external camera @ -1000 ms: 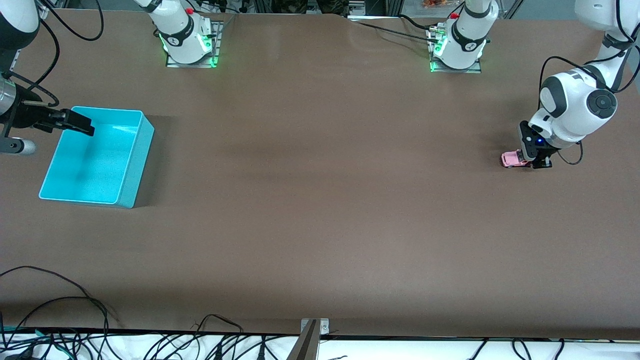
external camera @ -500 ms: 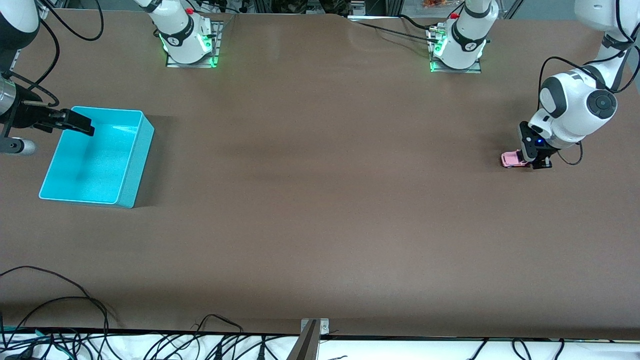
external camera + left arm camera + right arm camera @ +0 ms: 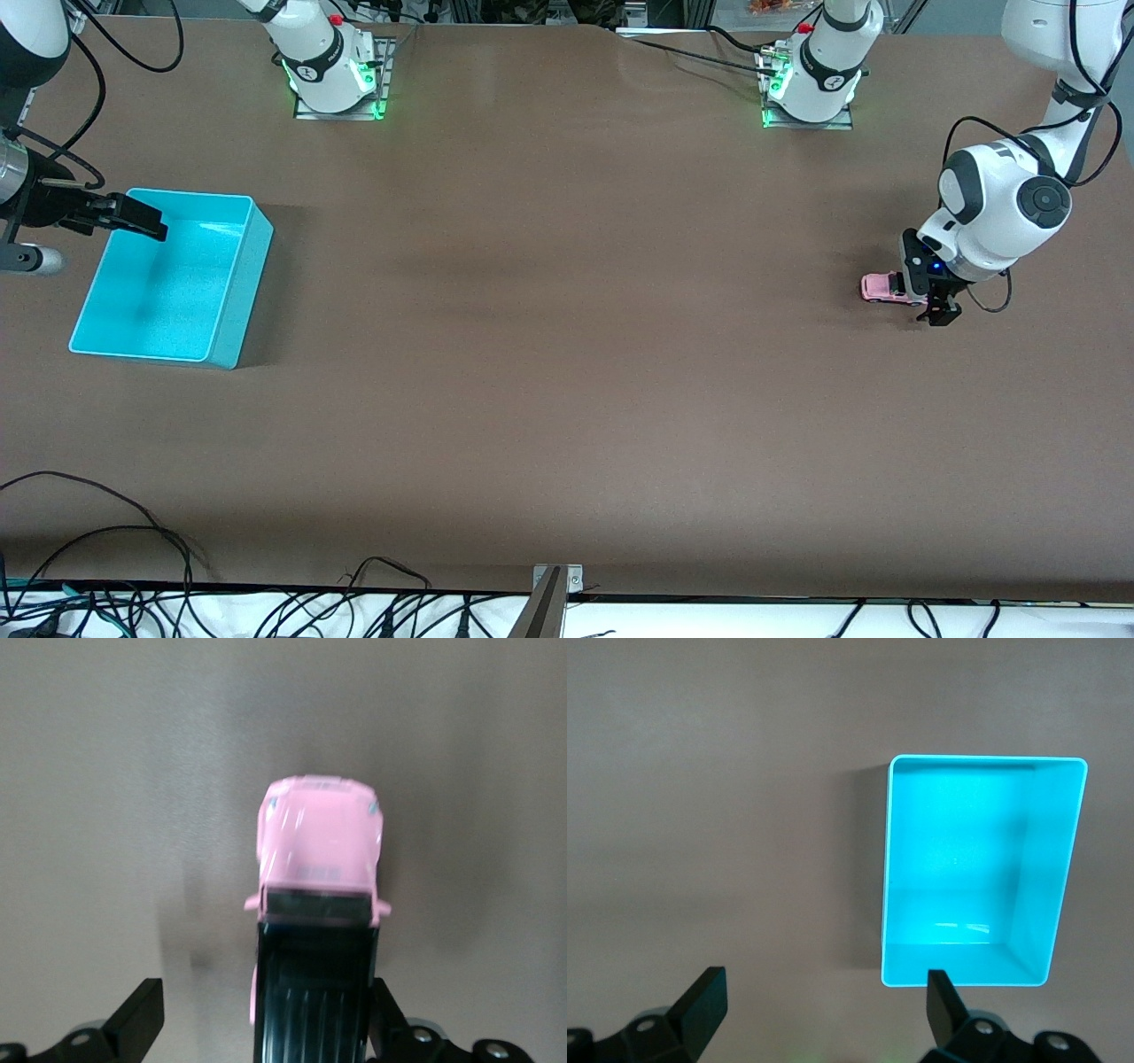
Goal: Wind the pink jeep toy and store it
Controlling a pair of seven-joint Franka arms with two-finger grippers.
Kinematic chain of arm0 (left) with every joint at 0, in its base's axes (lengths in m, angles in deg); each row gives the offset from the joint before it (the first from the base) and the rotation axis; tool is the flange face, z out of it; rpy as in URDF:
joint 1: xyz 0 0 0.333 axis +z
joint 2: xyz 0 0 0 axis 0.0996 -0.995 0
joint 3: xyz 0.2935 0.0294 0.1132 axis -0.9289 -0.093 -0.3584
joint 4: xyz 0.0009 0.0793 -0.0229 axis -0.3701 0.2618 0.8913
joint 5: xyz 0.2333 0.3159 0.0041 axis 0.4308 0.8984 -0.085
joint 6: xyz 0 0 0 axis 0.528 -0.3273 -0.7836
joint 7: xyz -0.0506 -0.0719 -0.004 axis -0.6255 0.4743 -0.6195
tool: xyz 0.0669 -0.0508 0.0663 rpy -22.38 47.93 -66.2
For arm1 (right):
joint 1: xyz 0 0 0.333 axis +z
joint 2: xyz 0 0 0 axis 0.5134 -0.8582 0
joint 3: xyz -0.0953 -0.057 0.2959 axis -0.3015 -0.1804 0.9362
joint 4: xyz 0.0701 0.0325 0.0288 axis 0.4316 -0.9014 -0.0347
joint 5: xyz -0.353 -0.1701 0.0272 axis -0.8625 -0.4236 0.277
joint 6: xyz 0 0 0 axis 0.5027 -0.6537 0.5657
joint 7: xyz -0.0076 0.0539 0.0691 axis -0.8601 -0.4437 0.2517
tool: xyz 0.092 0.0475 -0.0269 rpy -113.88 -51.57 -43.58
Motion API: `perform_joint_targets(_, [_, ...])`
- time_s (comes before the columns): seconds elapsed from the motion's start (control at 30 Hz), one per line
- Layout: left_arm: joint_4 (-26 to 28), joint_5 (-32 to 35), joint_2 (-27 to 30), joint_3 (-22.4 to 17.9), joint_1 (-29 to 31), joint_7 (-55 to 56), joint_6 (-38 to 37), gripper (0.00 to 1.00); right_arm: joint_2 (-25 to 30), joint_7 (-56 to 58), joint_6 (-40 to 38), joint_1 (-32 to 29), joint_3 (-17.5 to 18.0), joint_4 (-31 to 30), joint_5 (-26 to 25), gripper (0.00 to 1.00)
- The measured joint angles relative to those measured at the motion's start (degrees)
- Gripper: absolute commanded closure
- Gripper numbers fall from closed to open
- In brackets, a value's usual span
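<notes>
Between the open left tool [image 3: 930,301], pink jeep toy [image 3: 881,288], seemingly released.

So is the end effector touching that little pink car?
Cannot tell. In the left wrist view the left end effector is open around the pink jeep toy: one finger stands clear, the other sits right at its edge.

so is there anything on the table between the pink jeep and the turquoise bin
Nothing visible. The pink jeep toy sits at the left arm's end, between the left gripper's open jaws; the turquoise bin is at the right arm's end, with only bare table between them.
</notes>
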Motion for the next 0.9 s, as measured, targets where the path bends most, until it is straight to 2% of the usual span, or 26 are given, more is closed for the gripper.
perform_joint_targets(0.63, [-0.5,-0.1,0.0,-0.4,0.2,0.0,-0.7,0.00,0.0,0.0,0.0,0.0,0.0,0.0,0.0,0.00])
perform_joint_targets(0.9, [-0.7,-0.1,0.0,-5.0,1.0,-3.6,-3.1,0.00,0.0,0.0,0.0,0.0,0.0,0.0,0.0,0.00])
